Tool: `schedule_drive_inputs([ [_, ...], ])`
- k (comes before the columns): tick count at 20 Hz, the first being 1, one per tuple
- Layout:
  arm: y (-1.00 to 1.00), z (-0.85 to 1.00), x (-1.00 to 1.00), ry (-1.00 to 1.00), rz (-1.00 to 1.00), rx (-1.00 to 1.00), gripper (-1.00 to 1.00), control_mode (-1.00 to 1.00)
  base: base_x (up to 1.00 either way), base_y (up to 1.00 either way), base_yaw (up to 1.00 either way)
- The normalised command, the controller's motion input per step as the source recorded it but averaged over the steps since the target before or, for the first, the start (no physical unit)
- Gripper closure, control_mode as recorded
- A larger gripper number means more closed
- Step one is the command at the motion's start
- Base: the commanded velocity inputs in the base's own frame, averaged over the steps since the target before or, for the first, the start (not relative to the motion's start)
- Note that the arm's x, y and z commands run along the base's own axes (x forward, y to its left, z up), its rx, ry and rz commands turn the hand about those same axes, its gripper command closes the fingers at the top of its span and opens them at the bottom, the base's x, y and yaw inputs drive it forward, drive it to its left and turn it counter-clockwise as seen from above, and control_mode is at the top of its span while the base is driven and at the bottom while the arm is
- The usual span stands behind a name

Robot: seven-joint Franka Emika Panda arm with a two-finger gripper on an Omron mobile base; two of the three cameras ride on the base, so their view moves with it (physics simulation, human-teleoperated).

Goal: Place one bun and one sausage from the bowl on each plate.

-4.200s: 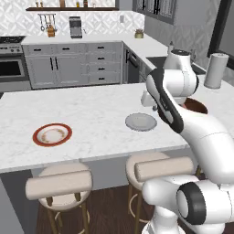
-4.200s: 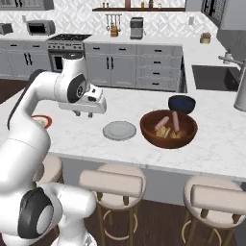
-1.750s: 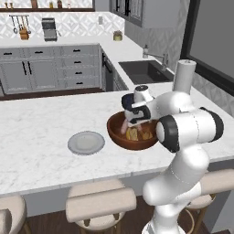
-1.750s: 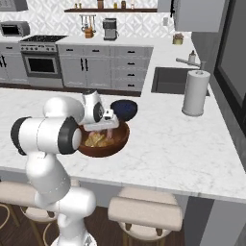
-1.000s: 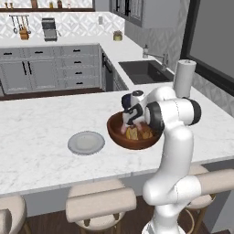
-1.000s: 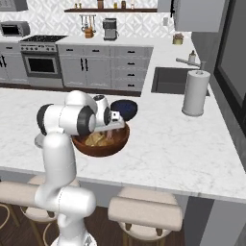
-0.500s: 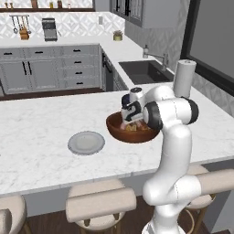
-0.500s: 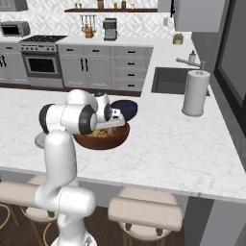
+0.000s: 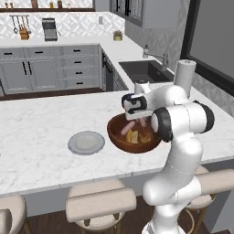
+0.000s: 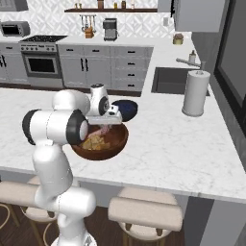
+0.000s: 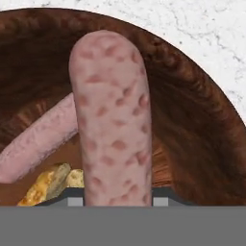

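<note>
One sausage (image 11: 111, 120) stood clamped in the gripper (image 11: 114, 199) at frame centre, over the bowl (image 9: 119, 138) at mid-frame on the counter (image 9: 41, 128). Risk: gripped near its end, it could pivot or slip during transfer to the grey plate (image 9: 86, 143).

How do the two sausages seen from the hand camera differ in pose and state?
The near sausage stands lengthwise up the middle of the hand view, gripped at its lower end between the shut gripper fingertips. The other sausage lies slanted against the inner wall of the bowl, free of the gripper, with a bun below it. Both are pink and speckled, and both are over the bowl.
</note>
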Motion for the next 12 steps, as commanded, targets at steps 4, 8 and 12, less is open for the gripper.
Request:
schedule_drive_inputs([
  [4, 0.70, 0.98, -0.94, 0.11, -0.02, 0.00, 1.00, -1.00, 0.00, 0.00, 0.00],
  [8, 1.00, 0.60, -0.76, 0.16, 0.00, 0.00, 1.00, -1.00, 0.00, 0.00, 0.00],
  [12, 1.00, 0.32, -0.19, 0.10, 0.00, -0.03, 1.00, -1.00, 0.00, 0.00, 0.00],
])
